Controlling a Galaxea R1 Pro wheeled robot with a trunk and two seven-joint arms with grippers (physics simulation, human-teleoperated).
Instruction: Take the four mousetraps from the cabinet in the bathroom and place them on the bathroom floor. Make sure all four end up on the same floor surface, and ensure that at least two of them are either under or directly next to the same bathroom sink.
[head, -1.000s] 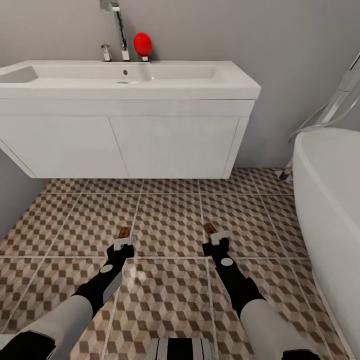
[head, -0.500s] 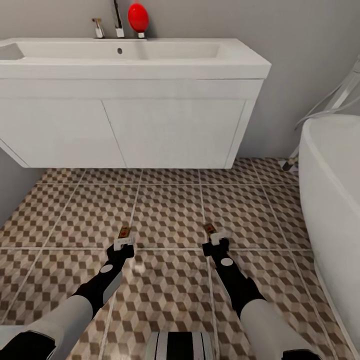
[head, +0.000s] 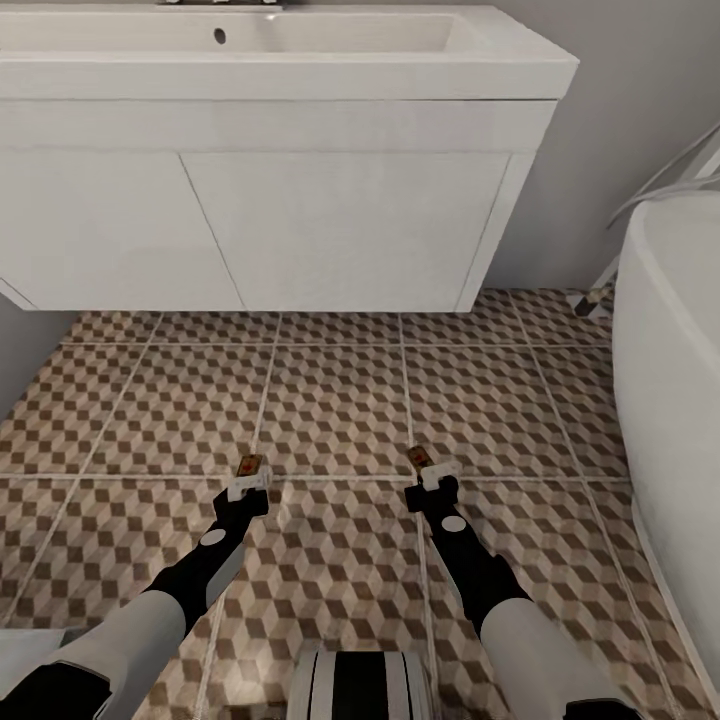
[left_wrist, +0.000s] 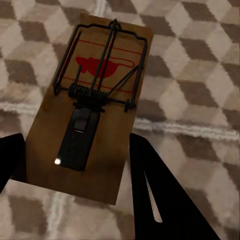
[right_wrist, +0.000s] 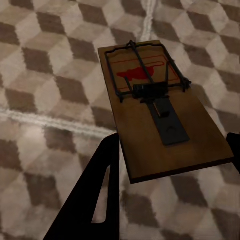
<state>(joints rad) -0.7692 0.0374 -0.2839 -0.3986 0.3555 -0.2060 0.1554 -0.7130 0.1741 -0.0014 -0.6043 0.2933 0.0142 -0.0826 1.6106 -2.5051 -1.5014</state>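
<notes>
Each gripper was clamped on a trap: the left gripper (head: 248, 488) held the left trap (left_wrist: 89, 107) by its long edges near the back end, and the right gripper (head: 432, 479) held the right trap (right_wrist: 160, 107) the same way. Both boards looked light, thin and stiff, so an edge grip at the rear half seemed the sensible hold, well away from the spring and wire bar, which could probably snap if knocked. Both arms reached forward and low, angled inward, with the traps held over the floor (head: 340, 420) in front of the sink (head: 300, 70). Whether the boards touched the tiles could not be told from the wrist views; they appeared to hang just above.
</notes>
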